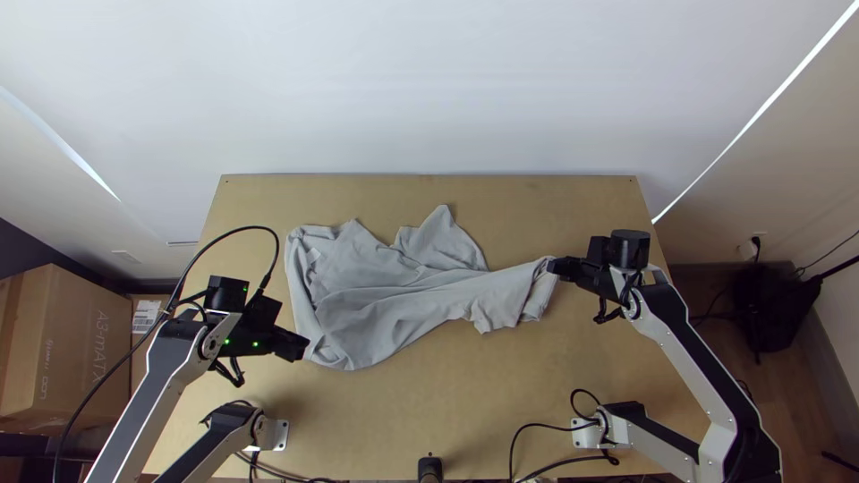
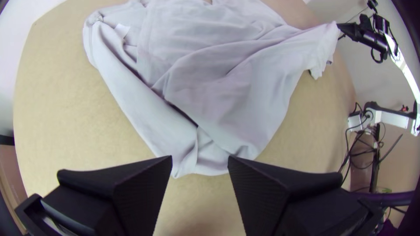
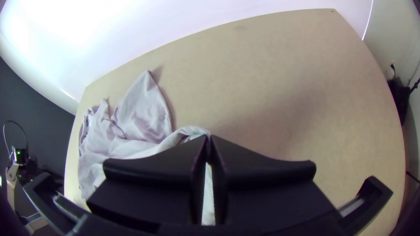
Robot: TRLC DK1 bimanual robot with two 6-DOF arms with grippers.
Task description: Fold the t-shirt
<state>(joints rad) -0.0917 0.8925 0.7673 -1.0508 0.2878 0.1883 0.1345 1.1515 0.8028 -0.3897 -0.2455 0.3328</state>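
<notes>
"Start at the left gripper. How is it?"

"Its fingers stand well apart, with a near corner of the t-shirt just past the tips. I can't tell whether they touch it."

"And which way does the cloth lie from there?"

"Ahead and across, toward the right gripper. The long axis runs between the two, broad and rumpled by the left, drawn into a narrow strip by the right. It isn't spread flat."

"So which arm is nearer that corner?"

"The left, easily. I'd expect it to take the corner next, while the right keeps the other end under control. The risk is pinching one layer and leaving the rest behind."

"What's the right one doing?"

"Clamped together on the strip's end, the body of the shirt off on its left-arm side. Beyond the strip, a loose pointed flap sticks out away from both arms."

"Any labels?"

"A small white tag on the shirt, ahead of the left gripper; nothing legible on it. Farther out on that gripper's outer side, off the table, there's a carton with printed lettering, and a white printed sticker."
</notes>
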